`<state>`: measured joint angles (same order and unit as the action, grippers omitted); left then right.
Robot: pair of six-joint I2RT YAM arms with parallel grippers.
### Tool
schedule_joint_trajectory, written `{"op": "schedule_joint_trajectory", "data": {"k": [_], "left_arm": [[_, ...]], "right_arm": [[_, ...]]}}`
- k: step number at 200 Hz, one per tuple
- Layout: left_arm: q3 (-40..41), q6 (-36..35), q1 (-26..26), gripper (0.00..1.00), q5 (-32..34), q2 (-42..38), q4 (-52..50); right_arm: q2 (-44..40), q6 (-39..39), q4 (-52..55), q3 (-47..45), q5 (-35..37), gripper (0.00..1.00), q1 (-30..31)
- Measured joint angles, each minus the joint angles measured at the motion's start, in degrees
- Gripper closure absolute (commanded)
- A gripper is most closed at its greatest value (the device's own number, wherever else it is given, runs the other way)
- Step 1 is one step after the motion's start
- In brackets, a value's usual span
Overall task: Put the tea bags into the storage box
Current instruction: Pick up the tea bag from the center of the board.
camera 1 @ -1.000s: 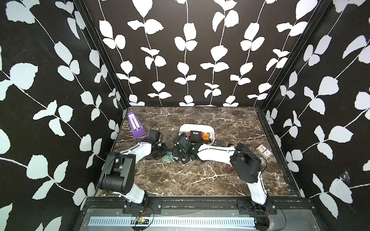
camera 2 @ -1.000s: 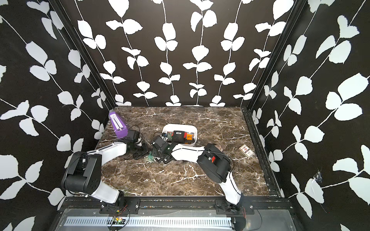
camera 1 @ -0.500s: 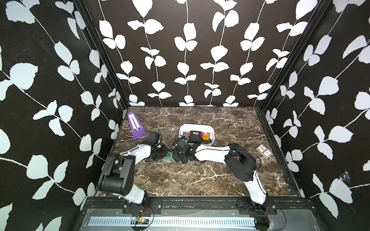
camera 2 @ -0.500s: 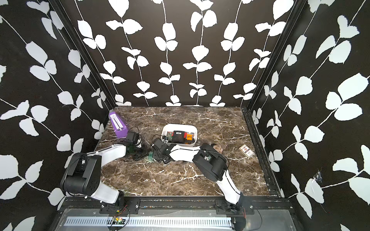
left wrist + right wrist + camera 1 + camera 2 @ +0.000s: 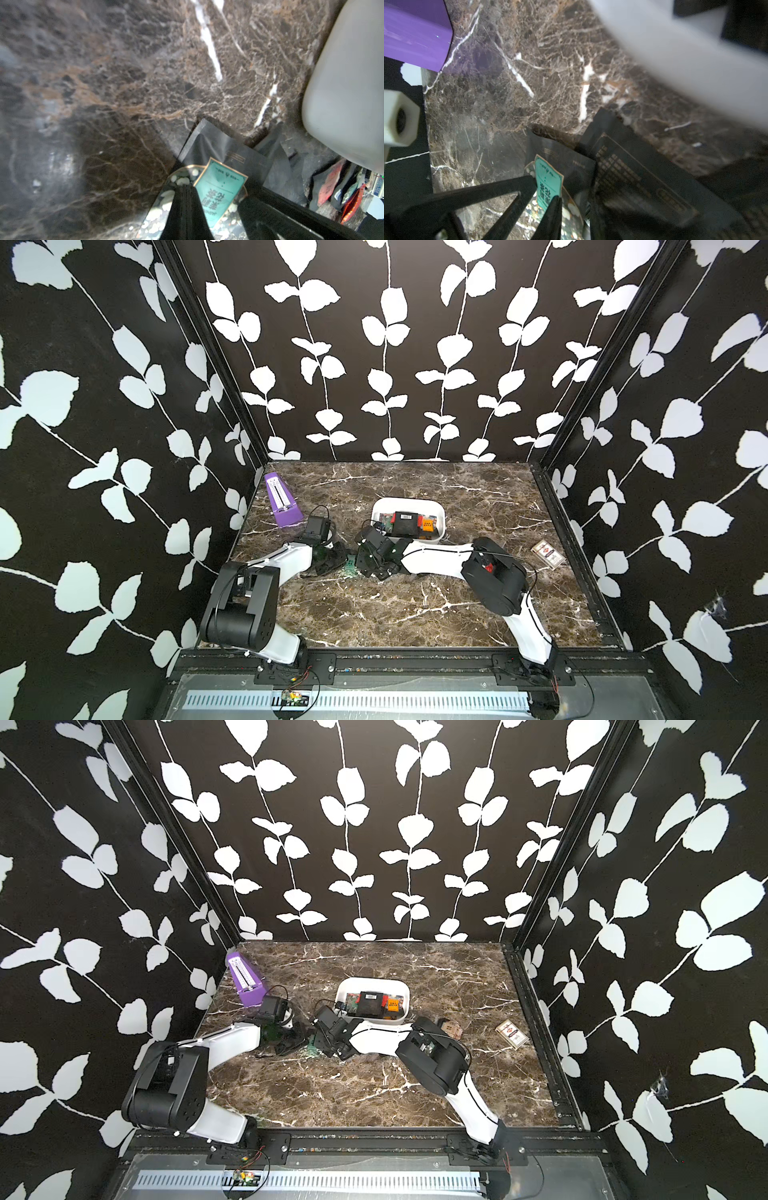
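In both top views the white storage box (image 5: 440,517) (image 5: 405,994) holds several tea bags (image 5: 405,522), black, red and orange. In front of its left end a green tea bag (image 5: 351,565) (image 5: 220,191) (image 5: 548,182) lies partly over black tea bags (image 5: 216,145) (image 5: 633,170). My left gripper (image 5: 338,559) (image 5: 185,188) is shut, and its tip rests on the green bag's foil. My right gripper (image 5: 362,568) (image 5: 545,190) faces it from the right, its jaws still slightly open around the green bag's edge.
A purple metronome (image 5: 282,502) (image 5: 415,33) stands at the back left. Near the right wall lies a white-and-red card pack (image 5: 547,556). A tan tea bag (image 5: 451,1028) lies behind the right arm's elbow. Red and orange tea bags (image 5: 332,187) show close by.
The right arm's elbow has swung a little to the left. Both grippers have stayed at the green tea bag.
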<state>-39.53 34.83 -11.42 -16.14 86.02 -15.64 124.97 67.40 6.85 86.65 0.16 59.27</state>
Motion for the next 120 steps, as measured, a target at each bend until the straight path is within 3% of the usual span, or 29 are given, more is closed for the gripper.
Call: {"op": "schedule_joint_trajectory", "data": {"k": [54, 120], "left_arm": [[0.4, -0.1, 0.0, 1.0, -0.8, -0.6, 0.0], [2.0, 0.6, 0.0, 1.0, -3.1, -8.2, -6.0]], "right_arm": [[0.3, 0.4, -0.3, 0.0, 0.0, 1.0, 0.1], [-3.8, 0.1, -0.1, -4.2, 0.9, 1.0, 1.6]]}}
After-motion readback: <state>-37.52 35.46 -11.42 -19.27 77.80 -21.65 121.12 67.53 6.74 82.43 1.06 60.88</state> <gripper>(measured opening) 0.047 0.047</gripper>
